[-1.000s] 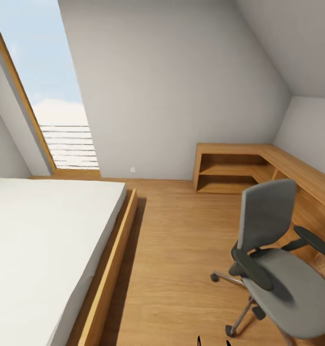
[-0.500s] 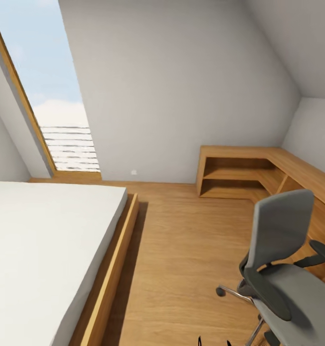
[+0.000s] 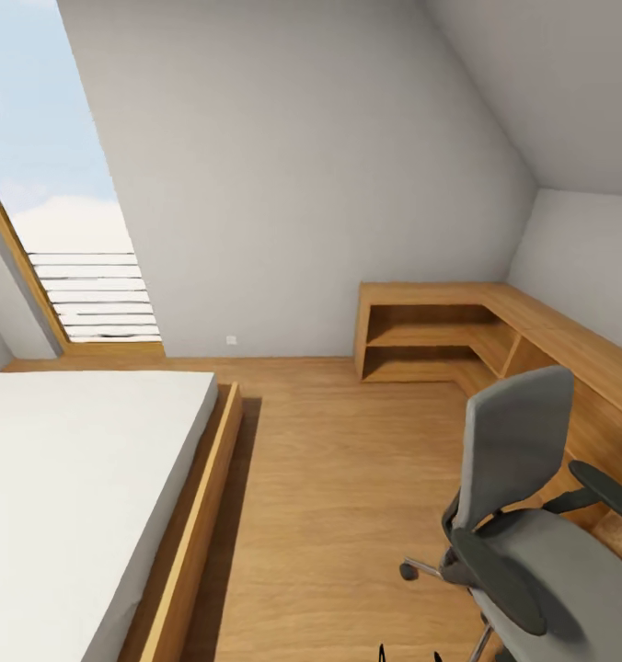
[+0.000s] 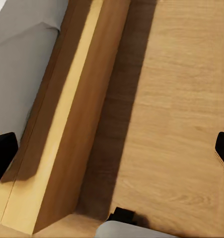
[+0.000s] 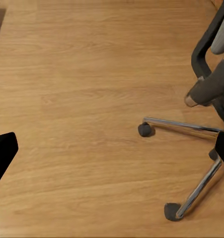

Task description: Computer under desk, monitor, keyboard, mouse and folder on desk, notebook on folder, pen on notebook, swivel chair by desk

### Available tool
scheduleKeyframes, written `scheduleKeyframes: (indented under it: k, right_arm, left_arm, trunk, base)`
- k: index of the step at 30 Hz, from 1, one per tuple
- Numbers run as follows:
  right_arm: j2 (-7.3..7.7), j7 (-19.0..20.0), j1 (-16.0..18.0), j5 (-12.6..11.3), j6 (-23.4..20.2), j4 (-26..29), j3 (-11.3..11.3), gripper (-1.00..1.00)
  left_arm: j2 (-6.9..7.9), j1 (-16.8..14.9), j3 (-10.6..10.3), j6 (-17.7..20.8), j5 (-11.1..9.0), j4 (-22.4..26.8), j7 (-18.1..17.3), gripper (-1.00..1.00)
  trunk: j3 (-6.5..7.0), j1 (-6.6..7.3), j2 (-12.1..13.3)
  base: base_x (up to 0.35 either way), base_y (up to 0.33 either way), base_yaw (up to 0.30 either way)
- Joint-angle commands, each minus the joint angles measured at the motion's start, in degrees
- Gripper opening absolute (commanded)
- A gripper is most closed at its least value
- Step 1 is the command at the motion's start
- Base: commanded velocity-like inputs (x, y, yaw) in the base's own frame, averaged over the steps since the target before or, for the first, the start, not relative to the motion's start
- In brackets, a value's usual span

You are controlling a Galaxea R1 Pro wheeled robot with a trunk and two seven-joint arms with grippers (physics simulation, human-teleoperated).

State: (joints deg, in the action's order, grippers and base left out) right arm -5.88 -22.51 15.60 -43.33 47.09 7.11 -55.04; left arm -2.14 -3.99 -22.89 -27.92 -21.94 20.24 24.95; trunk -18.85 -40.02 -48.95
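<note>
Near right of the head view sits the swivel chair (image 3: 532, 542), grey seat bare as far as it shows, standing by the wooden corner shelving (image 3: 440, 336). It ought to roll easily on its casters (image 5: 144, 130), though a push high on the back might spin it; the backrest edge or an armrest (image 3: 495, 581) looks the firmer hold. Left gripper (image 4: 112, 151) hangs spread wide, empty, over the bed frame (image 4: 67, 129); right gripper (image 5: 112, 148) likewise agape above the floor. Part of the seat is cut off at the edge.

Attic bedroom, bed (image 3: 81, 478), sloped ceiling, skylight (image 3: 44, 211), wooden corner shelving (image 3: 440, 331), swivel chair (image 3: 523, 515)
</note>
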Motion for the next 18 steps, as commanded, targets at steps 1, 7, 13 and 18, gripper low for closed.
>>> scheduleKeyframes:
  k: [1,7,13,18]
  right_arm:
    - [-0.02,-0.50,0.05,-0.09,0.04,0.01,-0.49,1.00]
    - [0.13,-0.45,0.05,-0.09,0.02,-0.08,-0.43,1.00]
    - [0.16,-0.44,0.05,-0.09,0.02,-0.08,-0.44,1.00]
    - [0.16,-0.44,0.05,-0.09,-0.06,-0.08,-0.46,1.00]
  left_arm:
    - [0.03,-0.05,-0.51,-0.16,-0.30,-0.02,0.45,1.00]
    - [0.03,-0.05,-0.51,-0.04,-0.38,-0.03,0.45,1.00]
    - [0.03,-0.05,-0.54,0.01,-0.38,-0.03,0.45,1.00]
    - [0.03,-0.05,-0.58,0.05,-0.38,-0.03,0.45,1.00]
  trunk:
    - [-0.06,-0.04,-0.04]
    - [-0.06,-0.04,-0.04]
    - [-0.06,-0.04,-0.04]
    - [-0.06,-0.04,-0.04]
  base:
    - [0.326,0.000,-0.019]
    - [0.328,0.010,-0.007]
    - [0.330,0.058,-0.001]
    - [0.327,0.085,0.000]
